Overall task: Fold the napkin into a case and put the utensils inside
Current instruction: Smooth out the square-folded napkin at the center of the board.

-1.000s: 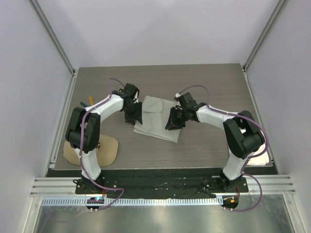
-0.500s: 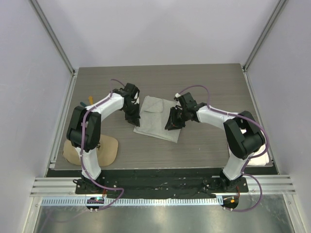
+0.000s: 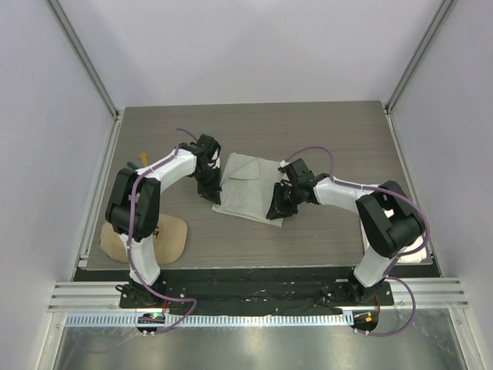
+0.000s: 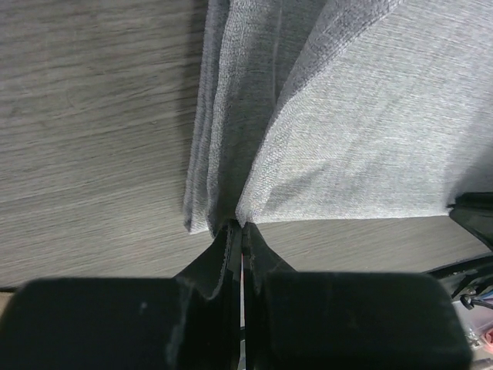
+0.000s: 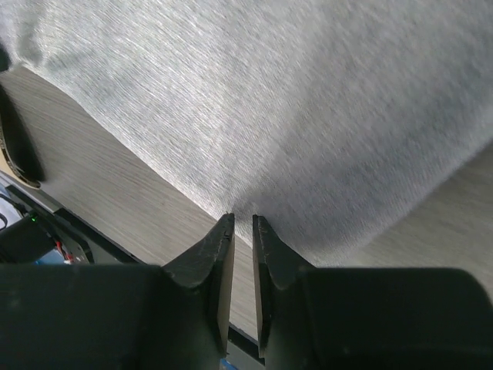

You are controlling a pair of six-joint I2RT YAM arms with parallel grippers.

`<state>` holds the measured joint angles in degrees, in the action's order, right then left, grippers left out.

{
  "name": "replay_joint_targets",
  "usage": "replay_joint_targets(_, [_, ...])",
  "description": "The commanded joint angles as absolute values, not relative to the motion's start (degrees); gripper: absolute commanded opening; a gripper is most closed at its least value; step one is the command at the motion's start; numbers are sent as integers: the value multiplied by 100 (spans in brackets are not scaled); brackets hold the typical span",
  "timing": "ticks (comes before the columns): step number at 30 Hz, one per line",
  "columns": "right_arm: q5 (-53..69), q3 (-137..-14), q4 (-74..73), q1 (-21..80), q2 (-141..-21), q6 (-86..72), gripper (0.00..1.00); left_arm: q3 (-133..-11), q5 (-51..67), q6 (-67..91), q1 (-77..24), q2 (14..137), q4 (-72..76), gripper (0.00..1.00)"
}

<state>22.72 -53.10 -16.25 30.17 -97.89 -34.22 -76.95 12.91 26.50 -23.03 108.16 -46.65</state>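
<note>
The light grey napkin (image 3: 248,189) lies folded at the table's middle, with its layers showing in the left wrist view (image 4: 347,131). My left gripper (image 3: 209,193) (image 4: 241,226) is shut on the napkin's near left corner. My right gripper (image 3: 278,209) (image 5: 243,220) rests its tips on the napkin's (image 5: 293,100) near right edge. Its jaws stand a narrow gap apart, and the cloth puckers slightly at the tips. The utensils (image 3: 136,163) show only as orange and teal bits at the far left, partly hidden by the left arm.
A flat tan object (image 3: 154,239) sits at the near left corner of the table. A white towel (image 3: 420,251) peeks out behind the right arm at the near right. The wood-grain table (image 3: 323,131) is walled in by a frame at its sides.
The left gripper has shut on the napkin's near left corner. The right gripper has moved nearer along the napkin's right side, and its jaws have narrowed.
</note>
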Motion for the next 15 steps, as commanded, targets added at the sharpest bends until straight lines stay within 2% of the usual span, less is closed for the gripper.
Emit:
replay_joint_targets(1, [2049, -5019, -1521, 3023, -9220, -3472, 21, -7603, 1134, 2575, -2197, 10881, -4729, 3])
replay_joint_targets(13, [1881, -4465, -1556, 2830, -9132, -3331, 18, -7646, 650, 2426, -2118, 10969, -4896, 4])
replay_joint_targets(14, [1846, -4439, -1564, 2813, -9132, -3331, 17, -7655, 624, 2408, -2118, 10969, -4956, 6])
replay_joint_targets(15, [1837, -4473, -1625, 2804, -9123, -3322, 17, -7673, 589, 2400, -2109, 10960, -5001, 13])
